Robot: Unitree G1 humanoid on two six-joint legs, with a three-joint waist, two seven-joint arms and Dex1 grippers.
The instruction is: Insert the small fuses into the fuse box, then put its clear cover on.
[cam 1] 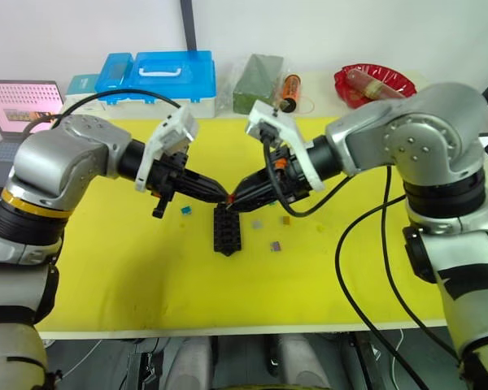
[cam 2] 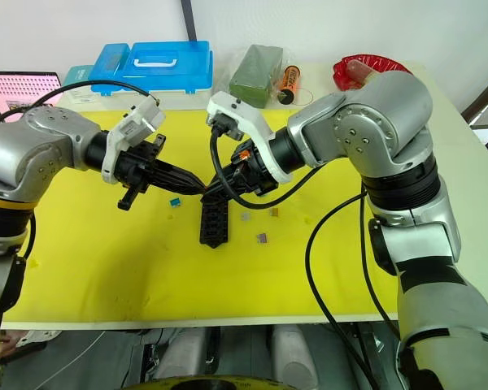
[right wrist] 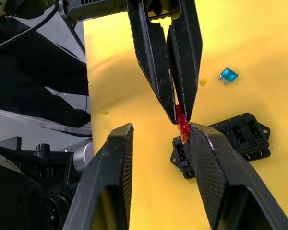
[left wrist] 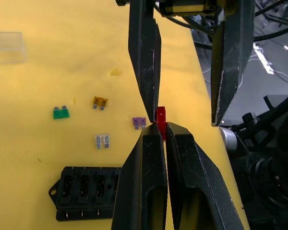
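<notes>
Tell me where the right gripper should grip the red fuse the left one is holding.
Grip the red fuse by the free end sticking out past the left gripper, whose fingers pinch its flat faces. The open right gripper probably closes best from directly opposite, across those same faces.

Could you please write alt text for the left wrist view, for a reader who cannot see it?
The left gripper pinches a red fuse at its fingertips while the open right gripper meets it. On the yellow mat lie the black fuse box, four loose fuses and the clear cover.
</notes>
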